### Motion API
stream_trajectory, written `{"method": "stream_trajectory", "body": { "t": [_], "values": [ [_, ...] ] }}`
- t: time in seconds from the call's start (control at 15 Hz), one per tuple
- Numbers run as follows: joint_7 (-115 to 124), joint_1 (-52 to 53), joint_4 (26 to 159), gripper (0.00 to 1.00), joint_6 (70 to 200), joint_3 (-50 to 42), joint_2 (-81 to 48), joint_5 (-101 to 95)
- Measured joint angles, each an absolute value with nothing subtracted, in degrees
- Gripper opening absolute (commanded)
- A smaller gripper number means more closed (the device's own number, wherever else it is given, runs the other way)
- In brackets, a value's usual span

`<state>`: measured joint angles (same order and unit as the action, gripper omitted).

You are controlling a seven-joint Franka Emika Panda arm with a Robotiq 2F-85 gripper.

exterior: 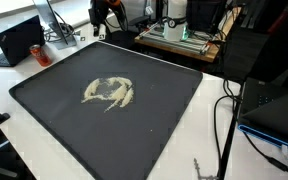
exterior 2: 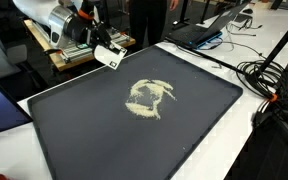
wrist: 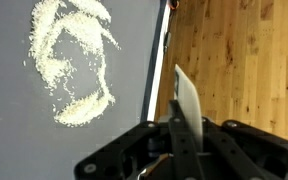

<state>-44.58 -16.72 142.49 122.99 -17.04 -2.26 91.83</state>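
A ring-shaped pile of pale grains (exterior: 109, 93) lies near the middle of a large black tray (exterior: 164, 125). It shows in both exterior views (exterior 2: 149, 97) and at the upper left of the wrist view (wrist: 69, 60). My gripper (wrist: 187, 126) is shut on a thin white flat blade (wrist: 187, 95) that sticks out past the fingertips. In an exterior view the gripper (exterior 2: 102, 43) hangs above the tray's far edge with the white blade (exterior 2: 109, 57) below it, well clear of the grains. In the wrist view the blade sits over the wood beside the tray's rim (wrist: 156, 70).
A laptop (exterior: 19, 40) and a red can (exterior: 39, 51) stand on the white table beside the tray. Black cables (exterior: 229, 110) run along the table, also seen in an exterior view (exterior 2: 269, 75). A second laptop (exterior 2: 209, 30) sits nearby. The wooden top of my stand (wrist: 244, 60) lies beyond the tray.
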Motion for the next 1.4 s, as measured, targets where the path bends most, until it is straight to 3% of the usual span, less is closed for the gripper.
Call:
{"method": "stream_trajectory", "body": {
  "t": [0.73, 1.4],
  "values": [
    [-34.7, -8.3, 142.3, 0.01, 150.8, -4.6, 10.7, 71.7],
    [-15.8, -7.1, 142.4, 0.01, 155.3, 5.7, 11.7, 30.1]
  ]
}}
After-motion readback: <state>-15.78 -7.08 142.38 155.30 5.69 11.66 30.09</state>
